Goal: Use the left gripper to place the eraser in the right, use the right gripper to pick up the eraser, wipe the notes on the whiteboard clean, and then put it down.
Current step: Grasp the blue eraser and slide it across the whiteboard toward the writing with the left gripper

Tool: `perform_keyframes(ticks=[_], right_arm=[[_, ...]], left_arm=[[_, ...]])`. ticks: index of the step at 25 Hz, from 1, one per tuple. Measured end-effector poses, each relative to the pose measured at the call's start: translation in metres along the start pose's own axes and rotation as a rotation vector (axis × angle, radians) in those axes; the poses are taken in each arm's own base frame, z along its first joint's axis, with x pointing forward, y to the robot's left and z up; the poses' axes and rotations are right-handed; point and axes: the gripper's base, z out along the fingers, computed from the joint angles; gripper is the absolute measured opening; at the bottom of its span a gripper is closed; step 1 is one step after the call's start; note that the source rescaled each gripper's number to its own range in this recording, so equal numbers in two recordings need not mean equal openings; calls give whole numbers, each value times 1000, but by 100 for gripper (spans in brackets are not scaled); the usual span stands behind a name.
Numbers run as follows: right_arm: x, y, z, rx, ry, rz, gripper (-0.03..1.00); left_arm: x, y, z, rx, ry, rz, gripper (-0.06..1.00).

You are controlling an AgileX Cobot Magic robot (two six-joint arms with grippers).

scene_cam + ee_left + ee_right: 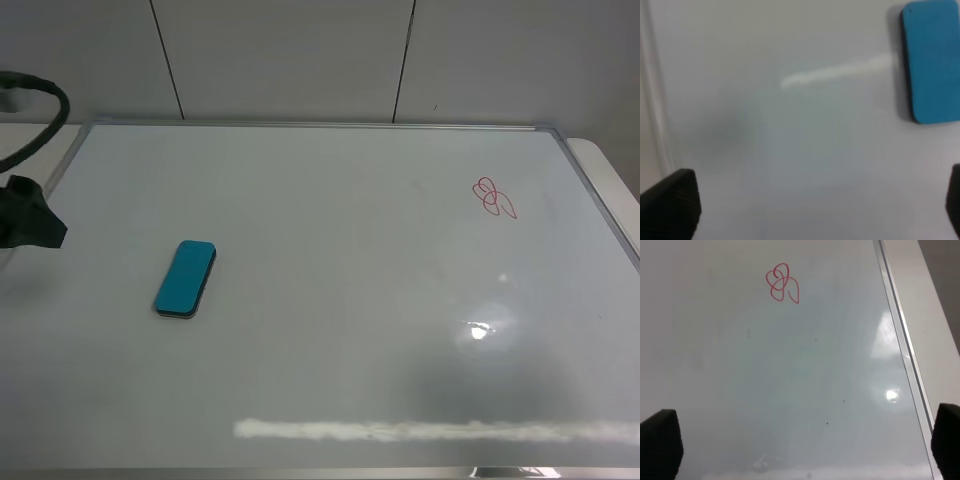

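The teal-blue eraser (185, 279) lies flat on the left part of the whiteboard (330, 330). The red notes (494, 198) are a small looped scribble near the board's far right. In the left wrist view, my left gripper (812, 210) is open above bare board, and the eraser (932, 60) lies ahead of it and off to one side, untouched. In the right wrist view, my right gripper (802, 450) is open over the board near its right frame, with the notes (782, 283) some way ahead. The exterior high view does not show the right gripper.
A black part of the left arm (25, 215) with its cable (45, 100) shows at the left edge. The silver frame (902, 350) borders the board on the right, with a white table surface (605, 165) beyond. A grey panelled wall (300, 60) stands behind.
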Motion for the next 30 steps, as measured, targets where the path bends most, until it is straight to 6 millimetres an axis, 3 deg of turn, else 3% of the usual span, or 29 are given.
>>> perform_keyframes(ticks=[3, 8, 9, 11, 13, 14, 16, 21, 30], right_arm=[[0, 0, 0, 0, 0, 0, 100], [0, 0, 0, 0, 0, 0, 100], [0, 0, 0, 0, 0, 0, 100], [0, 0, 0, 0, 0, 0, 100], [0, 0, 0, 0, 0, 0, 100], [0, 0, 0, 0, 0, 0, 100], [0, 0, 0, 0, 0, 0, 100], [0, 0, 0, 0, 0, 0, 100], [0, 0, 0, 0, 0, 0, 100]], left_arm=[[-20, -13, 33, 40, 97, 45, 100], [-36, -30, 59, 74, 143, 48, 97], [-38, -33, 67, 76, 166, 35, 90], [-40, -36, 82, 73, 193, -11, 66], [-40, -37, 95, 66, 221, -58, 27], [-40, -37, 101, 64, 224, -68, 15], [-41, -38, 111, 63, 223, -82, 5], [-39, -44, 127, 92, 250, -141, 1], [-44, -69, 129, 214, 257, -158, 0]])
